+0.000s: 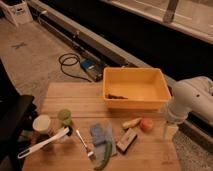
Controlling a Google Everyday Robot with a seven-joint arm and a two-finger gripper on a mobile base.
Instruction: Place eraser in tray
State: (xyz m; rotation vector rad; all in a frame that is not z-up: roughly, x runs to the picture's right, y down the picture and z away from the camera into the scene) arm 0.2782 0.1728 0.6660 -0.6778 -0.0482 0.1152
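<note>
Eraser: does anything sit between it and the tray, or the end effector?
Yes. A pale yellow oblong piece and an orange round thing lie on the table between the eraser and the tray's near wall. The orange round thing also lies roughly between the eraser and the end effector, which is above the table's right edge.

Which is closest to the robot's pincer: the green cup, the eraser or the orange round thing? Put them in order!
The pincer is above the right edge of the table.
1. Orange round thing, closest to it.
2. Eraser, farther in, near the front edge.
3. Green cup, far over on the left side.
</note>
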